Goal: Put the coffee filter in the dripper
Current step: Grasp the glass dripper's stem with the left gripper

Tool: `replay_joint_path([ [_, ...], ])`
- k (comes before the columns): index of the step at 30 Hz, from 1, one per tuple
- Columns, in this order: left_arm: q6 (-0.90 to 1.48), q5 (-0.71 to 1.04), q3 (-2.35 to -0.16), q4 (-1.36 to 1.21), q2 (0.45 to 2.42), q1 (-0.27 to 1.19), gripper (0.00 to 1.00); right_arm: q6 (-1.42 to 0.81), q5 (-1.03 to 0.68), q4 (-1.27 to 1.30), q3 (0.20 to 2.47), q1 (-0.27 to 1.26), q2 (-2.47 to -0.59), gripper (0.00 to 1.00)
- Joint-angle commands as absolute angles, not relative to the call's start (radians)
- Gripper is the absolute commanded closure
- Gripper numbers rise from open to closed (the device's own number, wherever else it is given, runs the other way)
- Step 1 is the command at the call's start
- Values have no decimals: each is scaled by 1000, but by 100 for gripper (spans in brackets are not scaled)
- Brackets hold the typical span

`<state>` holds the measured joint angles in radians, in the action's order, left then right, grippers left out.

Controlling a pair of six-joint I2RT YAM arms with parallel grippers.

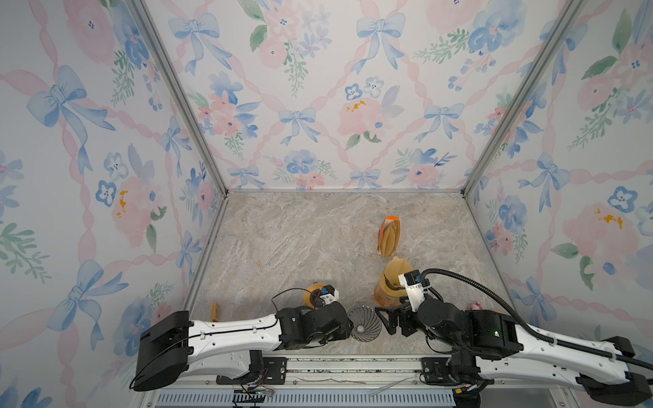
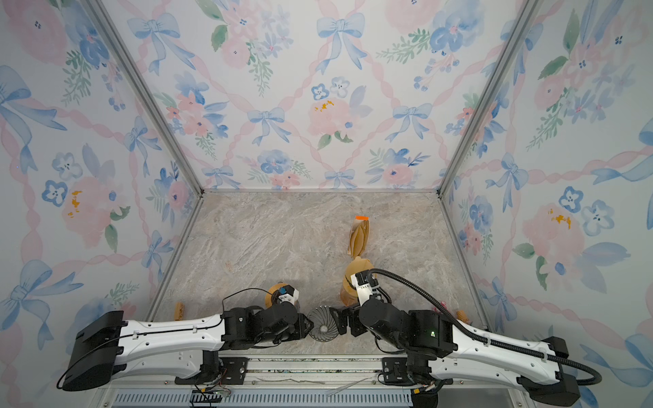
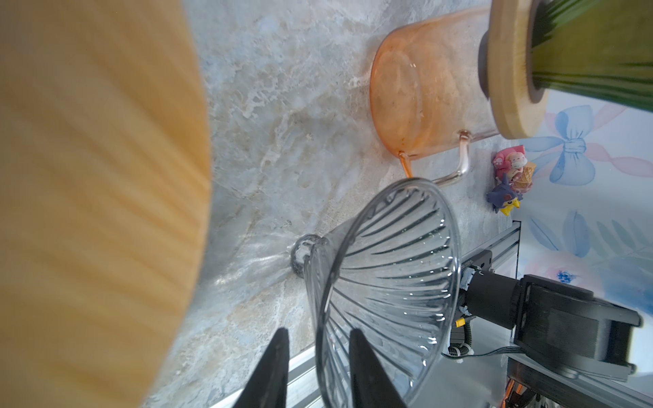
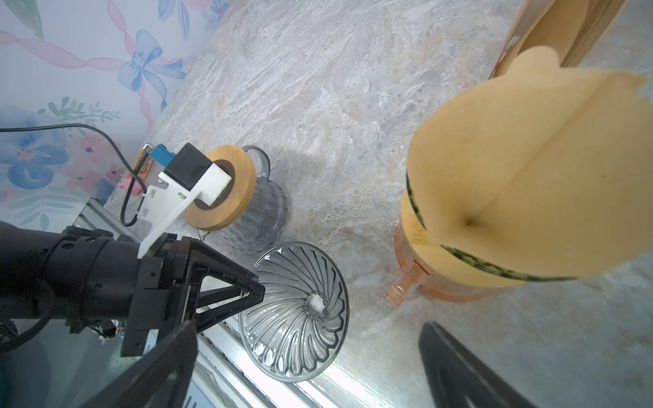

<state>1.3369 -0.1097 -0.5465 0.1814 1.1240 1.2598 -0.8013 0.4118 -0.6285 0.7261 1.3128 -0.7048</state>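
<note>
Glass dripper [image 1: 364, 323] is seen with its wide mouth facing up at the table's front edge, between both arms. Left gripper [image 3: 318, 332] jaws are set narrow astride its rim, with gaps visible on both sides and nothing clamped. Right gripper [image 1: 383, 319] jaws are spread wide, empty, just beside it. Coffee filter [image 4: 523, 169] is seated open in the green dripper [image 3: 593, 53] on the orange mug [image 3: 424, 92].

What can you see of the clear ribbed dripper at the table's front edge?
The dripper is a clear cone, apparently glass, with swirling ribs running down to a small neck. It is empty and tilted, near the front edge of the table. The left gripper straddles its rim, one finger inside and one outside, with gaps showing. Whether its neck rests on the table is unclear.
</note>
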Motion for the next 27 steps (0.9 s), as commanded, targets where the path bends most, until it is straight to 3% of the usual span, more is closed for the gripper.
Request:
replay_joint_path([
  [1,1336,-142,-562,198,1131,1258,70,-813,426,-653,713,1321,-689,0],
  [27,1276,-156,-597,197,1146,1269,91,-826,453,-674,699,1321,-675,0],
])
